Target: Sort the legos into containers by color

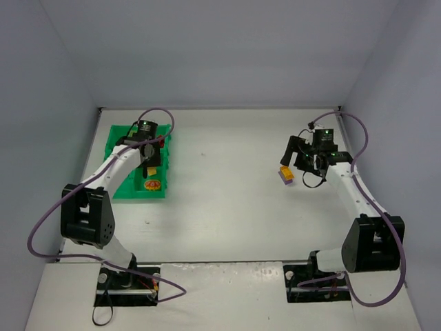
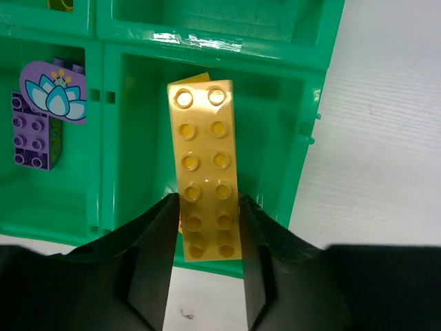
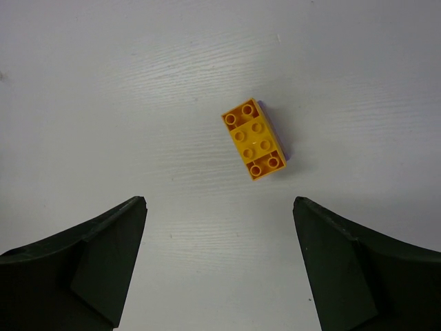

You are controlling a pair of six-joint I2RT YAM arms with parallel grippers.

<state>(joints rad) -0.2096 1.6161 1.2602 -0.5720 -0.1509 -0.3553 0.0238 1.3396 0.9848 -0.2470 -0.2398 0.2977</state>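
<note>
My left gripper (image 2: pixel 207 207) is opening on the near end of a long yellow lego (image 2: pixel 204 165), which hangs over a compartment of the green containers tray (image 2: pixel 207 52). The neighbouring compartment holds a purple brick (image 2: pixel 31 134) and an oval purple patterned piece (image 2: pixel 54 92). From above, the left gripper (image 1: pixel 148 153) sits over the tray (image 1: pixel 124 192) at the far left. My right gripper (image 3: pixel 219 203) stands open, nothing between its fingers, above the table just short of an orange-yellow lego (image 3: pixel 255 138) with a purple edge (image 3: pixel 281 138) showing under it. The overhead view shows that lego (image 1: pixel 286 174) beside the right gripper (image 1: pixel 298 160).
A small red and yellow piece (image 1: pixel 152 185) lies in the tray's near compartment. White walls close in the table at the left, right and back. The left arm's purple cable loops above the tray.
</note>
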